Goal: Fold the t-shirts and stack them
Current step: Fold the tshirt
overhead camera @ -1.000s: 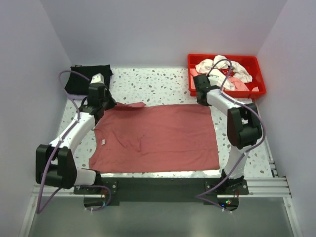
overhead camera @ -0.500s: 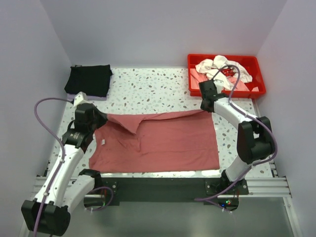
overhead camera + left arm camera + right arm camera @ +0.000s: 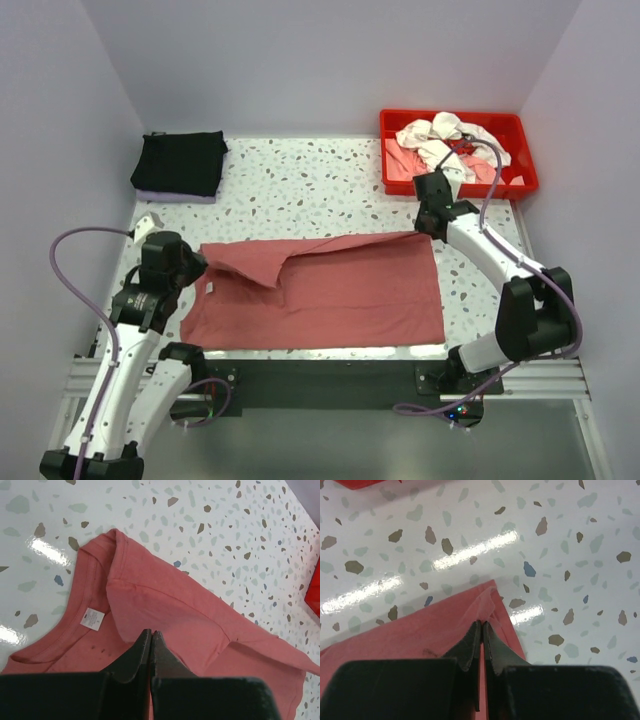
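at the far left corner of the worktop [image 3: 320, 180] a black t-shirt [image 3: 180, 162] is lying already folded, on top of something pale.

nearer the arms, the left fingers [image 3: 149, 639] are pressed together and appear to be pinching a raised fold of the brick-red t-shirt [image 3: 340, 295], just beside the collar and its white label [image 3: 93, 619]. this shirt is lying flat across the middle of the worktop with its long axis running left to right, collar towards the left arm and hem towards the right. its far edge is doubling over towards the near side, forming a narrow flap.

at the other end of that flap the right fingers [image 3: 479, 630] are closed too, nipping the far hem corner. so each arm is gripping the end nearest to it, and the flap is stretching between them across the shirt's length.

the near edge is lying straight towards the arm bases from both pairs of fingers. judging by that, the fold is calling for both arms to be drawing nearwards side by side, level, so the flap is landing square.

at the far right, white and pale pink t-shirts [image 3: 430, 135] are waiting crumpled in a red tray [image 3: 510, 115].
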